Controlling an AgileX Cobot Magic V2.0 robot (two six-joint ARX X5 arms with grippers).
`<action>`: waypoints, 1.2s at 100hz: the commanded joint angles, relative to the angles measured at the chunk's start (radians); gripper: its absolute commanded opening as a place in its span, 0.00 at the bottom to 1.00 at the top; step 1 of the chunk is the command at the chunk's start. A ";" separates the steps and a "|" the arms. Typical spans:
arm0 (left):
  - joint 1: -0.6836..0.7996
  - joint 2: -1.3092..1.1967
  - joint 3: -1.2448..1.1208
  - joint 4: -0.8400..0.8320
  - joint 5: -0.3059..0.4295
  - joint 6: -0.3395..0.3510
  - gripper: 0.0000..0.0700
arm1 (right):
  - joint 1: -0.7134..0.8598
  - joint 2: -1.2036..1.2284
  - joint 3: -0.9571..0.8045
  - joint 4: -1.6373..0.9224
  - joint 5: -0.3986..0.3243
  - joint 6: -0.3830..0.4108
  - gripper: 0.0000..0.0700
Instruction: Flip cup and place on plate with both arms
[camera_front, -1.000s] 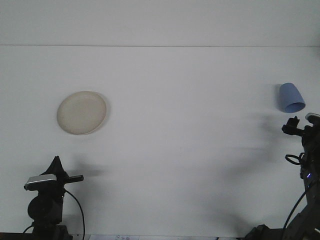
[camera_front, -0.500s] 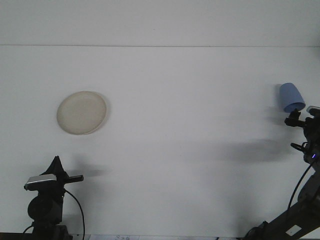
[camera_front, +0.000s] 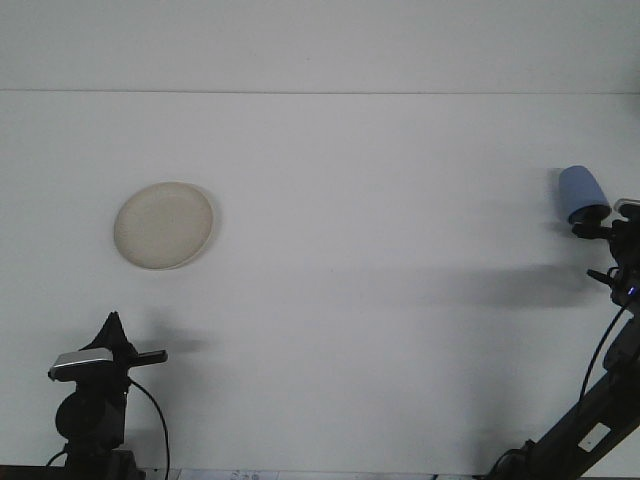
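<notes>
A pale round plate (camera_front: 164, 225) lies flat on the white table, left of centre. A light blue cup (camera_front: 580, 190) sits at the far right with its narrow base uppermost and its wide rim lowest, toward me. My right gripper (camera_front: 591, 224) reaches up from the bottom right corner, and its dark tip sits right at the cup's lower rim, covering a bit of it. My left gripper (camera_front: 114, 325) rests low at the bottom left, below the plate and well apart from it, shut and holding nothing.
The table's far edge (camera_front: 320, 93) runs across the top as a thin line. A cable (camera_front: 155, 420) hangs from the left arm. The right arm's links and cable (camera_front: 600, 370) rise along the right border.
My right gripper has come down and moved away from me up to the cup's rim, with its arm stretching out. The cup, the plate and the left arm have stayed put.
</notes>
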 joint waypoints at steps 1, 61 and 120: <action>0.000 -0.002 -0.019 0.011 -0.002 0.008 0.02 | -0.003 0.042 0.030 0.040 -0.006 -0.008 0.63; 0.000 -0.002 -0.019 0.012 -0.002 0.008 0.02 | 0.028 0.180 0.118 0.185 -0.043 -0.012 0.11; 0.000 -0.002 -0.019 0.012 -0.002 0.008 0.02 | 0.034 -0.043 0.118 -0.181 -0.050 0.079 0.01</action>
